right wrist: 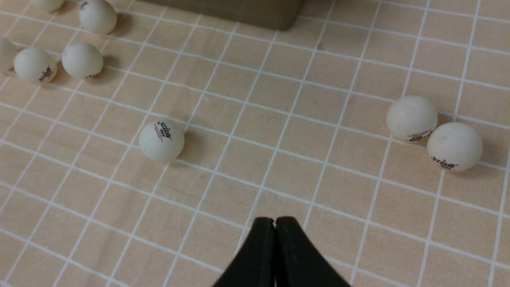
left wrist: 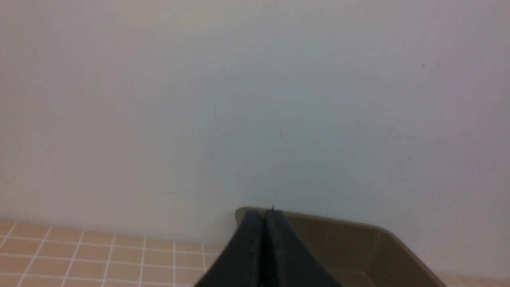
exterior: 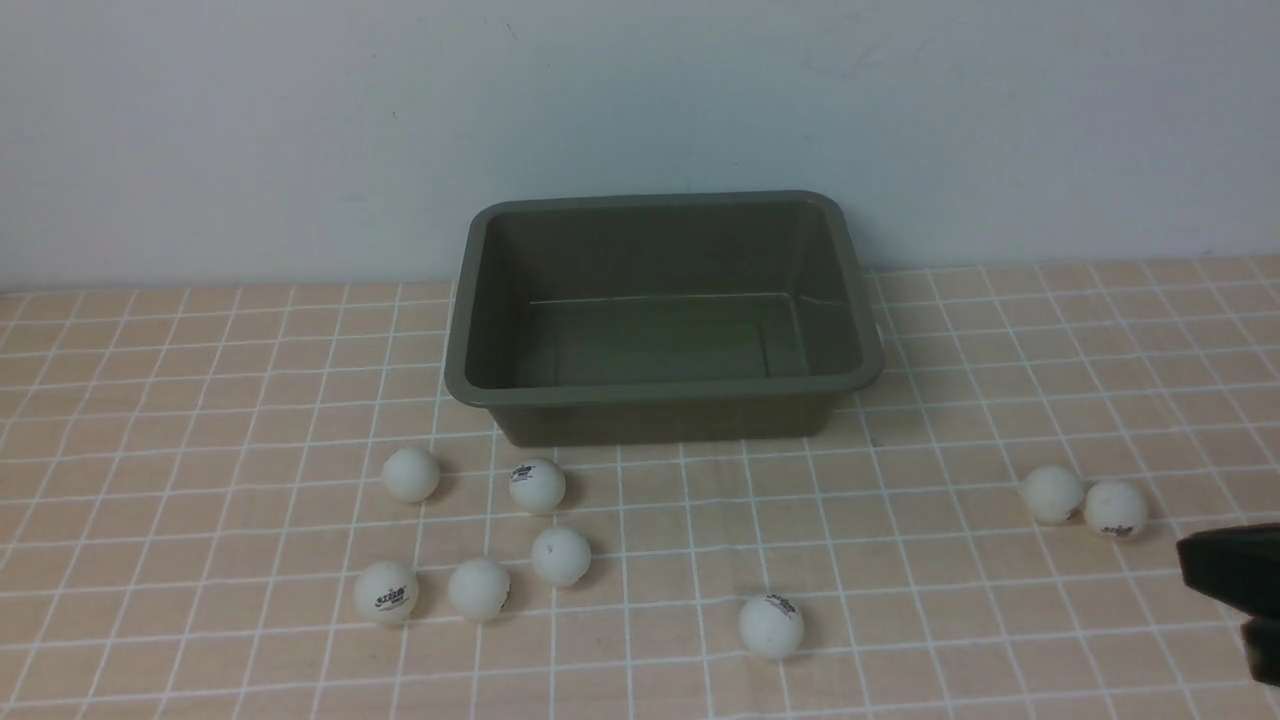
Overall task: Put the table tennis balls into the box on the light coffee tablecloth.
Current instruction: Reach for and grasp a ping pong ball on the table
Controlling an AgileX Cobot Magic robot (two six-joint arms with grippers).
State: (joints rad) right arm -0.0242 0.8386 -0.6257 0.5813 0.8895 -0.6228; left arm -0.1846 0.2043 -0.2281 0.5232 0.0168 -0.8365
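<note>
The olive-green box (exterior: 660,398) stands empty at the back middle of the light coffee tablecloth (exterior: 900,600). Several white table tennis balls lie in front of it: a cluster at the left (exterior: 537,485), one alone near the front (exterior: 771,626), and a touching pair at the right (exterior: 1053,494). My right gripper (exterior: 1195,568) enters at the right edge, just short of that pair. In the right wrist view it (right wrist: 275,220) is shut and empty, with the pair (right wrist: 411,118) and the lone ball (right wrist: 161,140) ahead. My left gripper (left wrist: 266,213) is shut and empty, pointing at the box (left wrist: 358,239).
A plain pale wall (exterior: 640,120) rises right behind the box. The checked cloth runs to the left, right and bottom edges of the front view. The box's near corner (right wrist: 255,14) shows in the right wrist view.
</note>
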